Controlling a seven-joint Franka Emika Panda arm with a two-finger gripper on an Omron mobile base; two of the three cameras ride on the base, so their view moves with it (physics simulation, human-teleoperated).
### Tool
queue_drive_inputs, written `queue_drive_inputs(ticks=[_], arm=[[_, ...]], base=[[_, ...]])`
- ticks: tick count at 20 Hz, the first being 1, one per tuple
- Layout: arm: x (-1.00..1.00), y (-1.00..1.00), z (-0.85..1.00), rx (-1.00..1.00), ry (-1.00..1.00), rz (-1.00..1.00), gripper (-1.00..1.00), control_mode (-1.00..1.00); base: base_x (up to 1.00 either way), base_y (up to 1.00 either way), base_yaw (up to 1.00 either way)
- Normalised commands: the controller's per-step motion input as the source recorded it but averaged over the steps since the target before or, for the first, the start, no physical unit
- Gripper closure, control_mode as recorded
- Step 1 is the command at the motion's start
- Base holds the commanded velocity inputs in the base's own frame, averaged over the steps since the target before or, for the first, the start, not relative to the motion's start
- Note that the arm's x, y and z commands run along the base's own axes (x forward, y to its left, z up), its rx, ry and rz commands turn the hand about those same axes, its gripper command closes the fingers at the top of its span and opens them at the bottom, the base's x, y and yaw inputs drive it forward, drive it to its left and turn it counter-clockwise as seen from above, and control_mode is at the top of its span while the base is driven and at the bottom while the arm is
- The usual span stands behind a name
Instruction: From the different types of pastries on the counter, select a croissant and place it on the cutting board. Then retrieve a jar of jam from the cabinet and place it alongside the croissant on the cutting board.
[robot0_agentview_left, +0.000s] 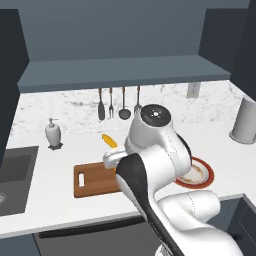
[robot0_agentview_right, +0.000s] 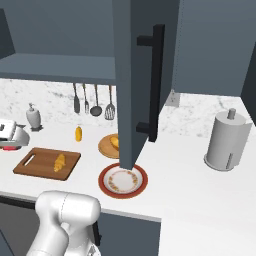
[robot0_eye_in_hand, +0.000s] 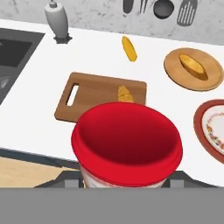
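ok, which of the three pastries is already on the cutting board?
The croissant, the curved golden one lying on the cutting board. The slim yellow roll lies bare on the counter, and the oval loaf sits on the round wooden plate.

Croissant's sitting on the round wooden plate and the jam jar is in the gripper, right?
Not quite. The croissant lies on the cutting board, as the hand view shows; the round wooden plate holds the oval loaf. The jar of jam is in the gripper.
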Motion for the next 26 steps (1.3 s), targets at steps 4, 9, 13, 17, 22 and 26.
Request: queue_drive_inputs(ticks=[4,9,13,17,22,26], arm=[[0.85,0.25,-0.77,-0.07,0.01,0.00,1.00,-1.00],[0.59,0.25,-0.73,-0.07,-0.01,0.00,1.00,-1.00],[0.66,0.35,-0.68,-0.01,0.00,0.00,1.00,-1.00],[0.81,0.28,-0.44,0.00,0.00,0.00,1.00,-1.00],[0.66,0.32,-0.46,0.00,0.00,0.00,1.00,-1.00],[0.14,0.26,-0.46,0.00,0.00,0.00,1.00,-1.00]], base=[[0.00,0.00,0.00],[0.00,0.00,0.00],[0.00,0.00,0.00],[0.00,0.00,0.00],[0.00,0.00,0.00],[0.00,0.00,0.00]])
